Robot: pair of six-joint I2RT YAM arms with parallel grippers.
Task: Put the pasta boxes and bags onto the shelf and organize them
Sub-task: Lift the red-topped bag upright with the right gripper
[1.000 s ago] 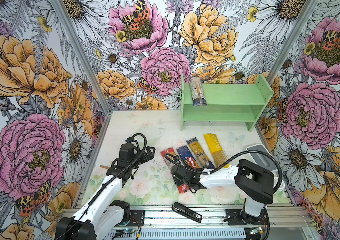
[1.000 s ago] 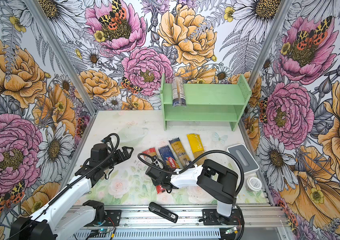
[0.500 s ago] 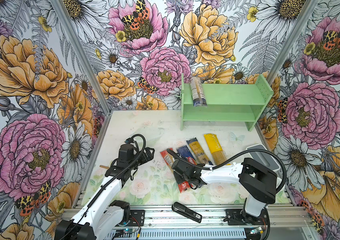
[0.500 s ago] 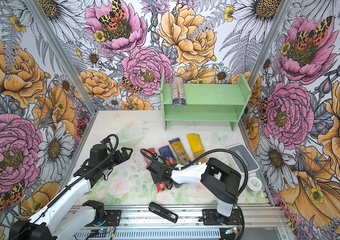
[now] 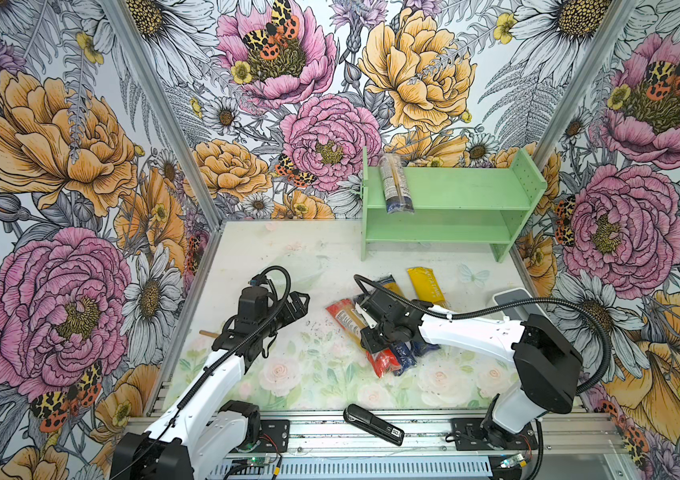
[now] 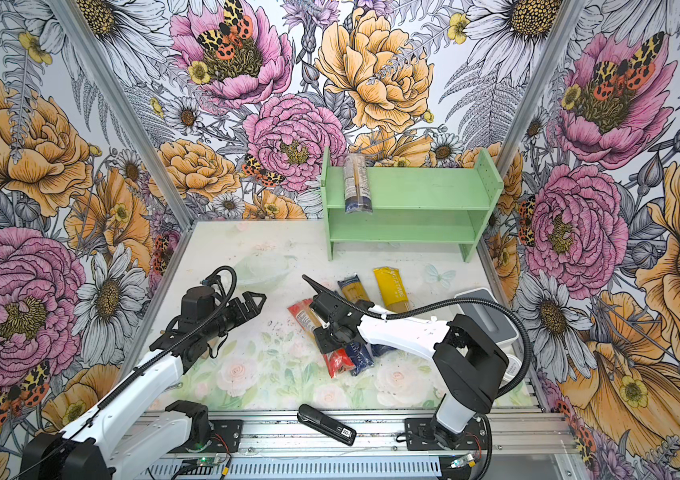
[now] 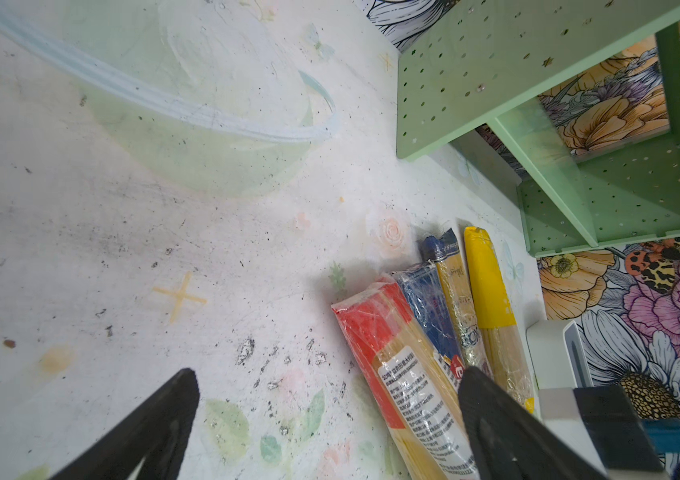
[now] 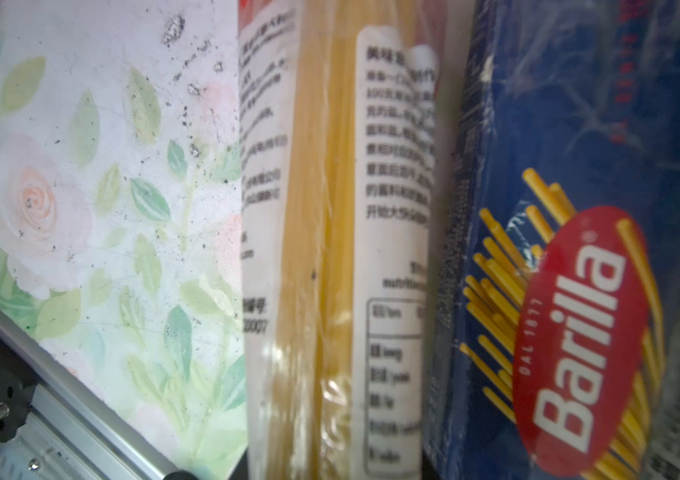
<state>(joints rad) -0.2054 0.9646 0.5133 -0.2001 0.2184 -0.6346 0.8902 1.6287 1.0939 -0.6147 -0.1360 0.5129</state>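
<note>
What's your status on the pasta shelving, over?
Left gripper open, holding nothing. Right gripper shut on red-ended spaghetti pack. One clear pack on shelf, top tier. Barilla pack close alongside.

Green shelf (image 6: 421, 195) at back, 1 clear-blue pack (image 6: 357, 183) on its top level. On the tabletop (image 6: 247, 374), side by side: red pack (image 6: 303, 316), dark blue pack (image 6: 361, 357), blue-gold pack (image 6: 353, 289), yellow pack (image 6: 390, 291). Right hand (image 6: 330, 334) is pinched tight, down over red & dark blue ones; can't tell which it grips. Left hand (image 6: 253, 301) hangs apart, holding nothing.
</note>
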